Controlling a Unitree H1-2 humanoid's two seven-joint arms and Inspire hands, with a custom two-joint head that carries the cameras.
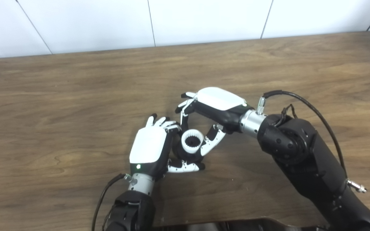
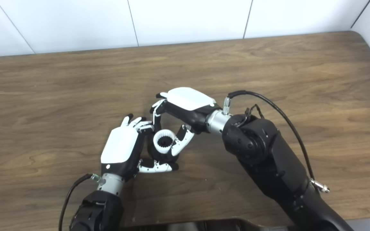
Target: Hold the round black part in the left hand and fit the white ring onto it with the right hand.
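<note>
A white ring (image 1: 188, 146) with a toothed inner edge sits on top of the round black part (image 1: 185, 156), whose dark centre shows through the ring. My left hand (image 1: 149, 146) is shut on the black part from the left, its thumb curled under the front, just above the table. My right hand (image 1: 218, 102) reaches in from the right. Its fingers (image 1: 184, 116) come down on the ring's far left side and its thumb (image 1: 212, 141) presses the near right side, so it pinches the ring. Most of the black part is hidden by the ring and fingers.
The brown wooden table (image 1: 75, 96) stretches around both hands, with a white wall behind its far edge. A black cable (image 1: 313, 110) loops over my right forearm. A dark edge (image 1: 236, 224) lies at the bottom of the view.
</note>
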